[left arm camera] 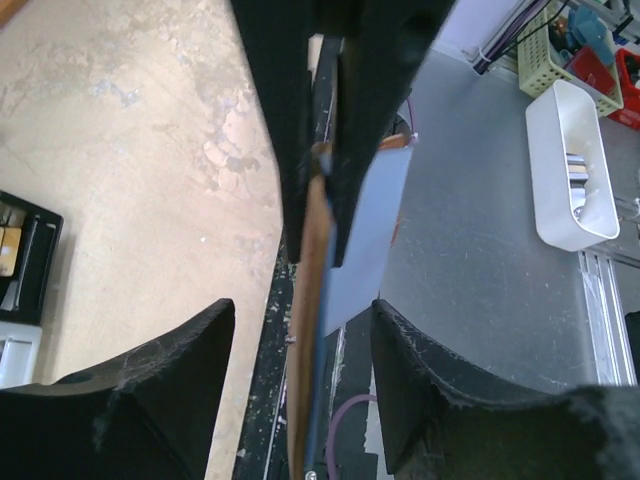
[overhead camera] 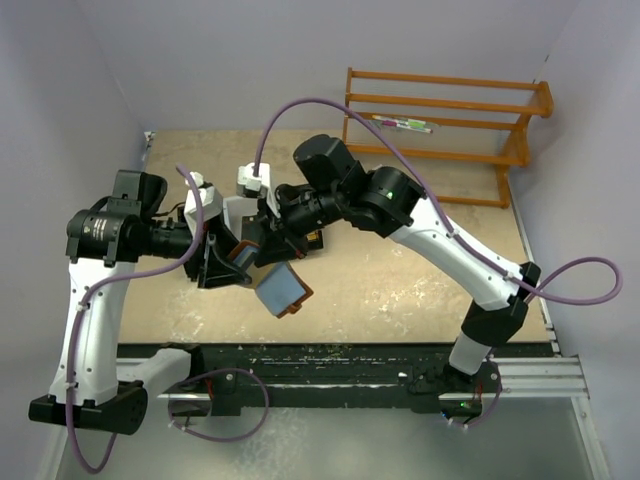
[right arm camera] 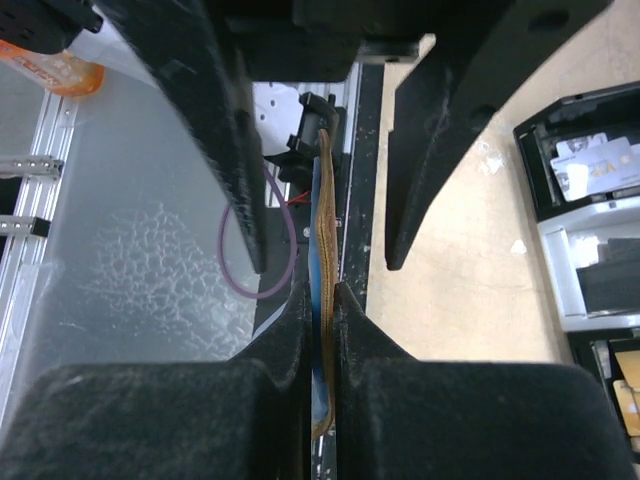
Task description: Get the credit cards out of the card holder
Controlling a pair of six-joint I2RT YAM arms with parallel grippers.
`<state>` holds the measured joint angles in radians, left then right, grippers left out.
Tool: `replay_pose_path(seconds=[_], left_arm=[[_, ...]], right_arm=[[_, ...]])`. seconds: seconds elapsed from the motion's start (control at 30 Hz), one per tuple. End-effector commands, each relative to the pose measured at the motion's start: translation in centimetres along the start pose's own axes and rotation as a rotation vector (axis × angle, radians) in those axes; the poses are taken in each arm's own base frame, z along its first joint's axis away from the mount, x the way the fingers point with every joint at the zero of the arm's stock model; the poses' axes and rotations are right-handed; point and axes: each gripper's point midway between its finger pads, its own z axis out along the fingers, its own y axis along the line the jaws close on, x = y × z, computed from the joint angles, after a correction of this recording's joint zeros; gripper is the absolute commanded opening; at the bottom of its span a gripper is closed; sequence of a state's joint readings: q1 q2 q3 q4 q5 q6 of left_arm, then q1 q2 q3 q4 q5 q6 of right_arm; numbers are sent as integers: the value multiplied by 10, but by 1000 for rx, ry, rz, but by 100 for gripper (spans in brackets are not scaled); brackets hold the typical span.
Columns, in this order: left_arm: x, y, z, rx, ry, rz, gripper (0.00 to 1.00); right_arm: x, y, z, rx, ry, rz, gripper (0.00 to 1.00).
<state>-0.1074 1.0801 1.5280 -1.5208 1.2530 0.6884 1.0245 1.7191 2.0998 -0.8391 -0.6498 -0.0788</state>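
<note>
The holder hangs in the air over the middle of the counter, between the two arms. Its smooth blue-grey lining is turned up toward the overhead camera, and a rim of brown leather shows along its lower edge. The right pincer is clamped flat on it. From that wrist the holder is a thin upright strip, tan leather on one side and a blue layer on the other, squeezed between two matte black fingers. Whether that blue sliver is lining or something tucked inside I cannot tell. The left pincer stands apart, its scuffed, curved fingers on either side of the holder's edge without touching it. Off to the side on the sandy, mottled counter sits a black-and-white tray, with a pale rectangular card lying flat in its black compartment.
</note>
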Motion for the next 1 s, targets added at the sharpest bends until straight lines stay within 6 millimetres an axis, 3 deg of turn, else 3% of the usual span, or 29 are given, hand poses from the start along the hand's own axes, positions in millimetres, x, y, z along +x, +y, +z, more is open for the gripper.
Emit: replay_pose_path(seconds=[0.0,0.03,0.2,0.3,0.37,0.4,0.47,0.57,0.63,0.73,0.83,0.97], left_arm=[[6,8,1,-16,21,9,57],[6,8,1,-17,21,11,52],[-1,8,1,-15,8,8,0],[-11,7,1,-12,-21,-20,0],[-20,10,1,-39,-47,-43,0],[-24,15,0,-70,-61,-59,0],[-34,28,-2,-156,-98,-83,0],[-52,43,-6,-260,-165,-91,0],[-57,46,-7,-279,-195,-118,0],[-57,55,-8,-322,-220,-167,0],[-57,59,-8,-326,-229,-202,0],[-64,47,-5,-254,-252,-222,0]], right_arm=[[-30,19,-20,-35,-91,-95,0],[-30,19,-20,-37,-93,-97,0],[-31,16,-20,-16,-100,-99,0],[-44,-4,-31,119,-164,-65,42],[-61,-35,-55,295,-280,39,60],[-70,-49,-74,371,-358,110,63],[-84,-55,-114,481,-532,201,65],[-101,-40,-174,589,-826,241,66],[-99,-25,-185,545,-905,271,66],[-89,-8,-159,387,-882,322,63],[-84,6,-119,231,-835,352,62],[-72,-2,-83,171,-760,392,59]])
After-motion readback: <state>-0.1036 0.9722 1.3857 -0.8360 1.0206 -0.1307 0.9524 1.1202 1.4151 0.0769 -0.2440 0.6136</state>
